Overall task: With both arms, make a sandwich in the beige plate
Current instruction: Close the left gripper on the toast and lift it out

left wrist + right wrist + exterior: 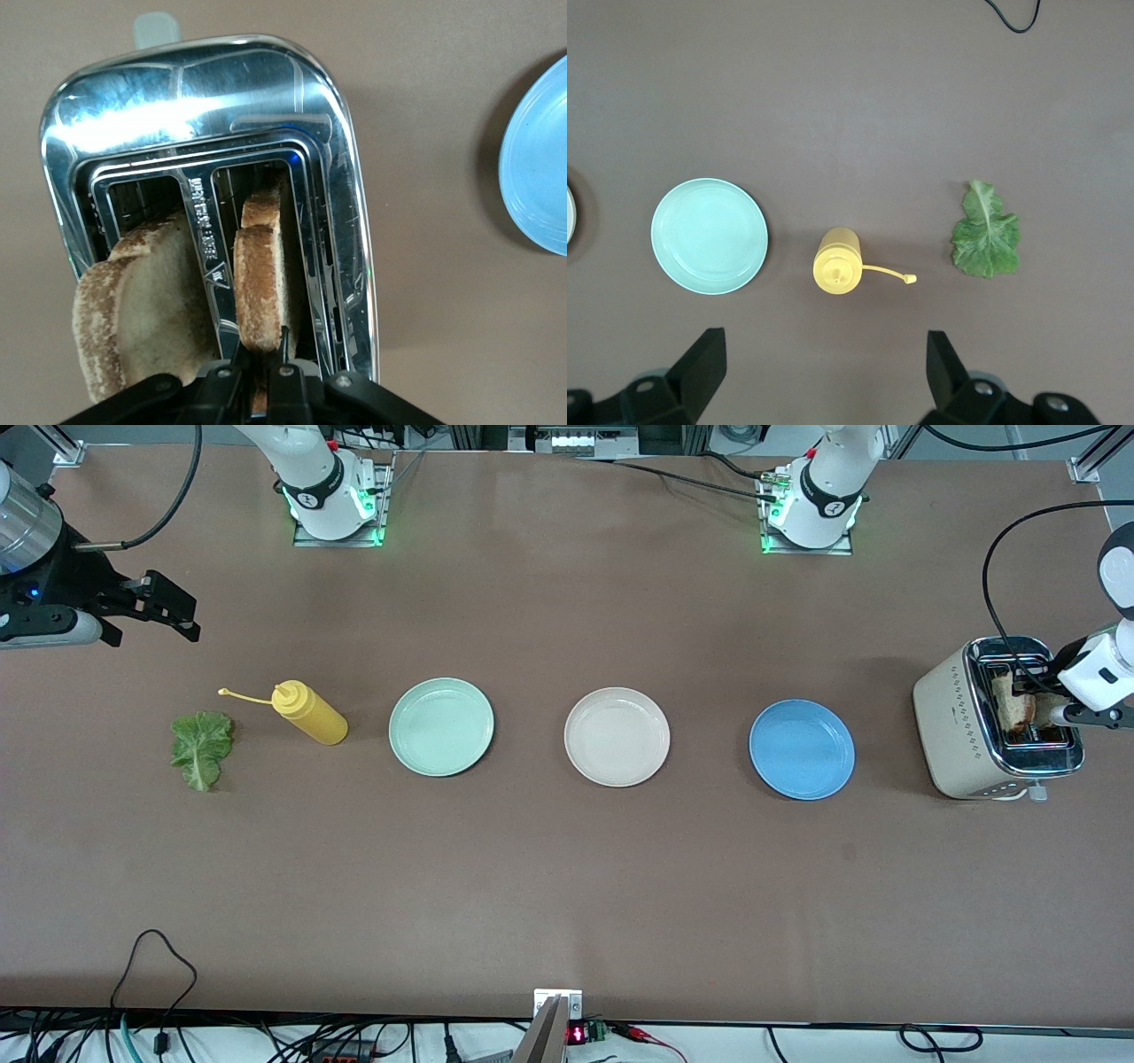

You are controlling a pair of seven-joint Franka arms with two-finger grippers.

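Observation:
Two toasted bread slices stand in the slots of the toaster (961, 731) at the left arm's end of the table. My left gripper (262, 354) is over the toaster (204, 88), shut on the top edge of one slice (261, 283). The other slice (146, 301) leans in the neighbouring slot. The beige plate (617, 736) sits in the middle of the table with nothing on it. A green lettuce leaf (202, 748) lies flat toward the right arm's end. My right gripper (173, 611) hangs open in the air there, holding nothing, with the lettuce (985, 232) below it.
A yellow squeeze bottle (310, 713) stands upright between the lettuce and a mint-green plate (441, 726). A blue plate (802, 748) sits between the beige plate and the toaster. Cables trail along the table edge nearest the front camera.

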